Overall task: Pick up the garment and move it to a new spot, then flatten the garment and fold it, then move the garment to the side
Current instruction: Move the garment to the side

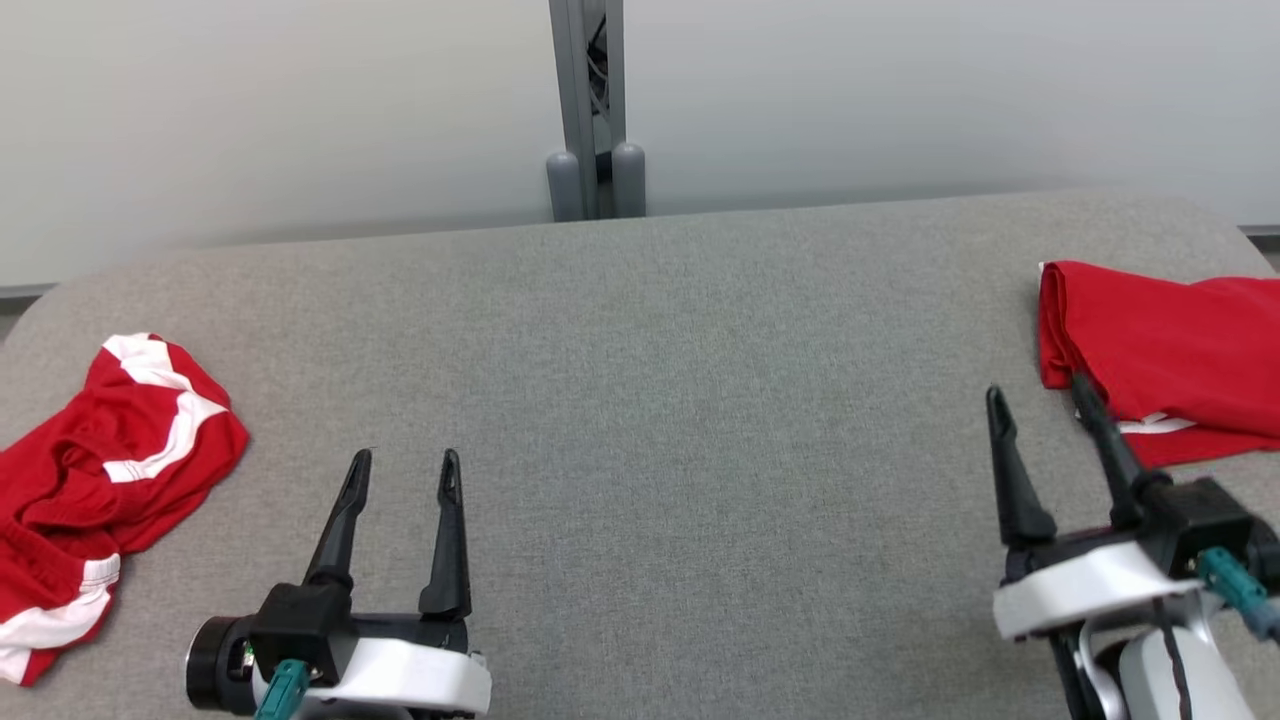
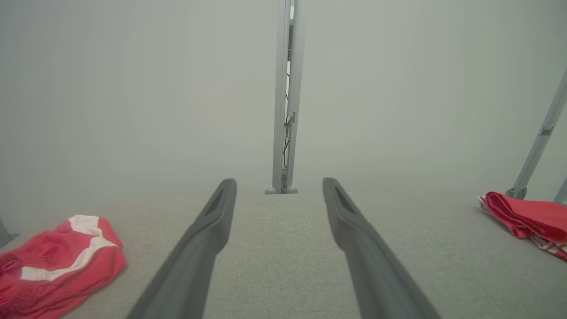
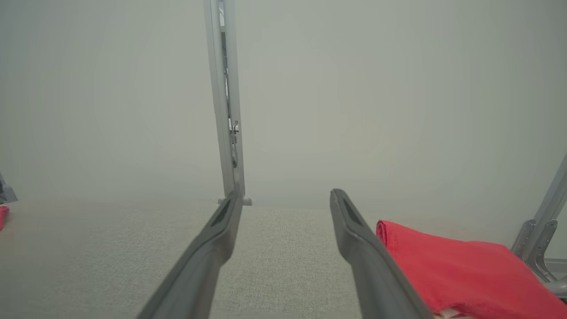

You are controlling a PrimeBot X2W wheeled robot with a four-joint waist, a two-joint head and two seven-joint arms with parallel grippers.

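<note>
Currently, the left gripper [image 1: 406, 458] and the right gripper [image 1: 1038, 388] are held spread over the grey table [image 1: 640, 400], with nothing gripped. A crumpled garment [image 1: 100, 470] (red, white-striped) is seen at the left edge, and a folded garment [image 1: 1170, 350] just beside the right fingers [image 1: 1105, 440].

Saw coarse, matt grey woven cloth over the worktop [image 1: 650, 400]; soft red cloth in the crumpled garment [image 1: 100, 470] and folded garment [image 1: 1170, 350]. Noted matt black plastic fingers [image 1: 342, 520], smooth white shell [image 1: 400, 680] on the left hand [image 1: 405, 462], dull metal post [image 1: 590, 100].
</note>
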